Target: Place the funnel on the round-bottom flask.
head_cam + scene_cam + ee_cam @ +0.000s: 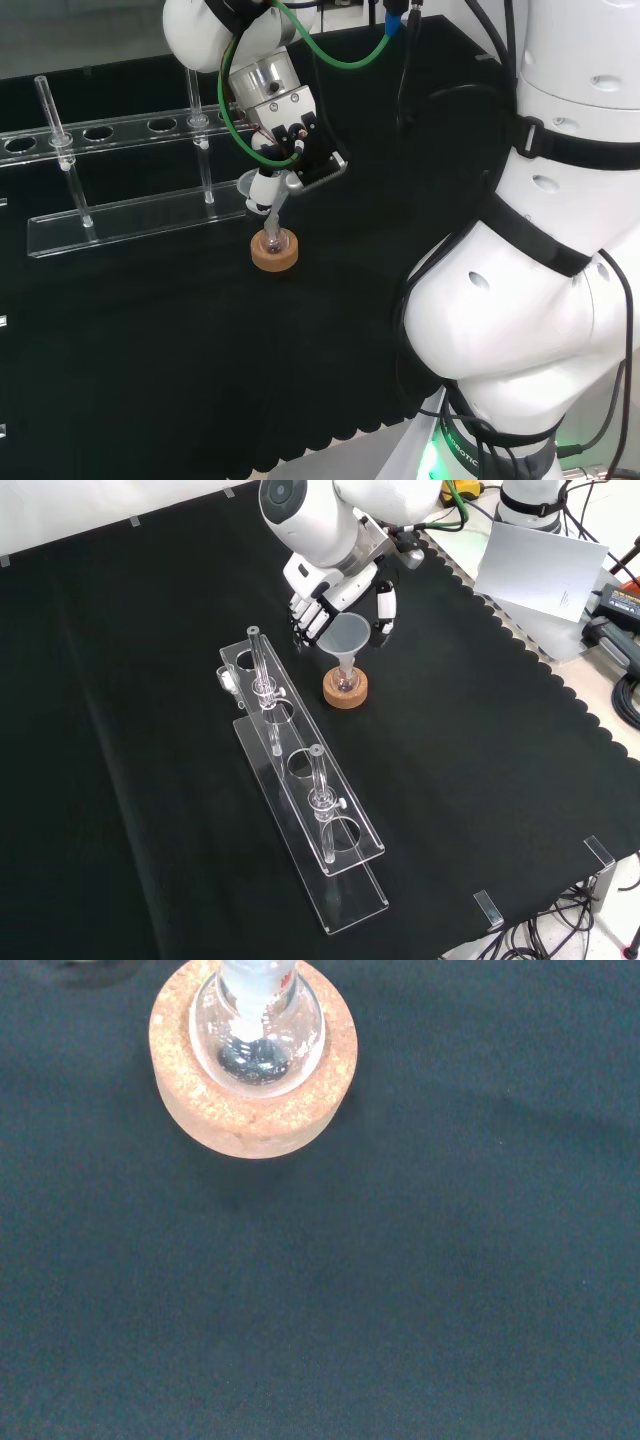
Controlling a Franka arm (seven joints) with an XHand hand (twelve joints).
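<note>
A clear funnel (pixel 345 636) stands with its stem down in the neck of a small round-bottom flask (pixel 344 680). The flask sits upright in a cork ring (pixel 346 694) on the black cloth. In the front view the hand (pixel 322 602) reaches in from the top, with fingers at the funnel's left rim and the thumb (pixel 386 608) close by its right rim, curled around the cone. The head view has the hand (pixel 300 140) above the funnel (pixel 248 186), flask (pixel 273 243) and cork ring (pixel 274 258). The wrist view looks down on the flask (pixel 257 1035) in its cork ring (pixel 250 1125).
A clear plastic test-tube rack (pixel 300 780) with two support posts stands left of the flask in the front view, and behind it in the head view (pixel 120 215). The cloth's scalloped edge (pixel 520 650) runs along the right of the front view.
</note>
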